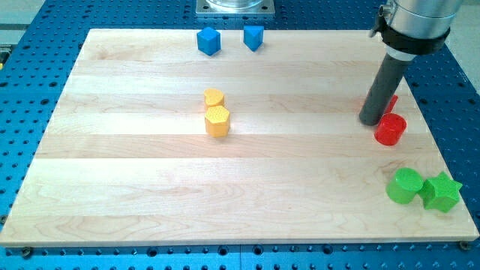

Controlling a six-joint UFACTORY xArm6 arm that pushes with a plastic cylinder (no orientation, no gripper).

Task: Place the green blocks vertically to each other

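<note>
A green round block (405, 185) and a green star block (441, 192) sit side by side, touching, at the view's bottom right of the wooden board (150, 195). My tip (370, 121) is at the view's right, above the green blocks and well apart from them. It stands just left of a red round block (391, 129). A second red block (391, 102) is mostly hidden behind the rod.
A yellow heart block (214, 97) and a yellow hexagon block (217, 120) touch near the board's middle. Two blue blocks (209, 40) (253, 37) sit at the view's top edge. Blue perforated table (22, 90) surrounds the board.
</note>
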